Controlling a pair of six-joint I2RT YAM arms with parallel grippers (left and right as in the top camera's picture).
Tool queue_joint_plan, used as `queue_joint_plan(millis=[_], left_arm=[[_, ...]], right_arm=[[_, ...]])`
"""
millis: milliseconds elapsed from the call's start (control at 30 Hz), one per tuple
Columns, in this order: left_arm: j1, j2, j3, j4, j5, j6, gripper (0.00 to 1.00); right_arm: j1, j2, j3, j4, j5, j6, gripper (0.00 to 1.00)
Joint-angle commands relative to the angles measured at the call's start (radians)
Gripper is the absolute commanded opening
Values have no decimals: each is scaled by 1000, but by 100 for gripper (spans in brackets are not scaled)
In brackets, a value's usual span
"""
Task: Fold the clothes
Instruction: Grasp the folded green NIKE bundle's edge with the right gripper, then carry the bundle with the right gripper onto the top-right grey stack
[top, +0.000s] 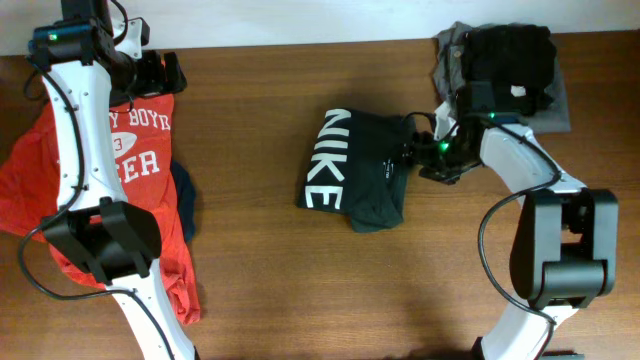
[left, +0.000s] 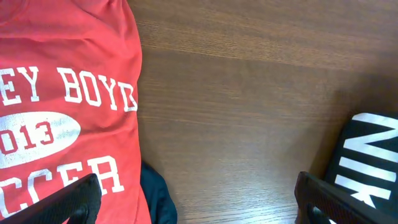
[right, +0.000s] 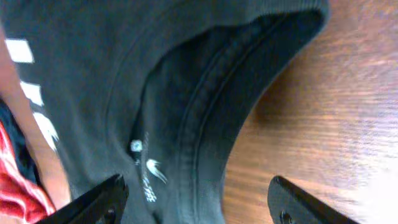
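Currently the dark NIKE T-shirt (top: 360, 185) lies in a rough, partly folded packet at the middle of the surface (top: 260, 290), with its lettering facing up on the left part. The right fingers (right: 102, 200) are spread apart just over its collar (right: 211, 93), gripping nothing. To fold well, I judge they should come down astride the collar rim, pinch only the top layer, and draw it flat and slowly so the layers below do not drag. The left fingers (left: 62, 202) are also spread and empty, above the edge of the red T-shirt (left: 62, 62), well apart from the work.
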Motion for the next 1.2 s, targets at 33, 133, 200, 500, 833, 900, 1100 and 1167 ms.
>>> queue_joint_plan(millis=[33,133,200,500,833,900,1100,1167], left_arm=[[2,5,-3,7,-6,16,99],[2,5,-3,8,-6,16,99],[2,5,-3,11,-6,16,99],[1,5,-3,15,-6,16,99],[1,5,-3,15,-6,16,99],[1,5,-3,16,-6,16,99],[1,6,-3,19,-6,16,99],[1,6,-3,24,-6,16,99]], right_arm=[[-1,6,-95,124,-46,85,77],[6,27,-147,241,-117,116,77],[23,47,-156,297,-156,128,77],[165,97,-157,484,-168,277,45],[110,85,-136,609,-263,298,4],[86,68,-112,609,-289,298,4],[10,10,30,609,-310,372,4],[-11,8,110,609,-313,414,4]])
